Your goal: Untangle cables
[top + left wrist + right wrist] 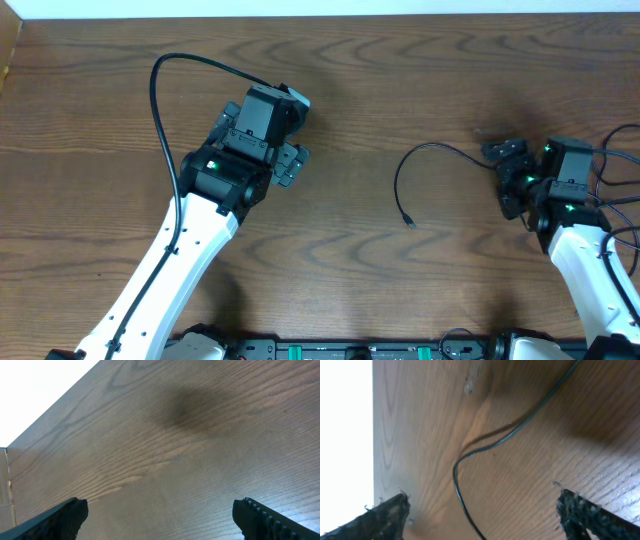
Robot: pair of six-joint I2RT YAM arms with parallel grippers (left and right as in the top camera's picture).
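left gripper (160, 515): your jaws stand wide apart, nothing in them, bare table (200, 435) below | right gripper (482, 510): jaws wide apart, gripping nothing | black cable (398, 182): loose on table, curving left from your right gripper, running under its finger gap

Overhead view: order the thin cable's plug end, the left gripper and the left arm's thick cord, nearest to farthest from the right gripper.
1. plug end, lower left of the right gripper.
2. left gripper, mid-table.
3. thick cord, far left.
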